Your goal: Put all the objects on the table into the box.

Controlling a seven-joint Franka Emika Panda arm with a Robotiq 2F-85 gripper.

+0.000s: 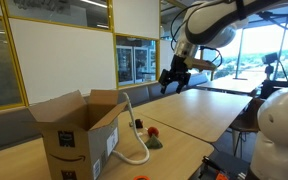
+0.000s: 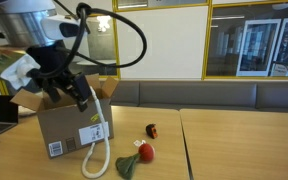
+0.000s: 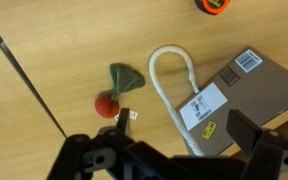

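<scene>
Gripper (image 1: 174, 80) hangs empty, jaws wide apart, above the worktop (image 3: 44, 50), where a white tube (image 3: 162, 95), red item (image 3: 106, 105) and green-grey item (image 3: 126, 78) lie beside the cardboard box (image 3: 259, 90).

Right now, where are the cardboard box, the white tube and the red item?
cardboard box (image 1: 64, 140): exterior view, front wall.
white tube (image 3: 171, 49): wrist view, top of its loop.
red item (image 3: 106, 105): wrist view, its middle.

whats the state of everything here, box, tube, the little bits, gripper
box: upright, flaps open
white tube: looped, outside the box
red item: on the table
green-grey item: on the table
gripper: fingers open, empty, in the air
</scene>
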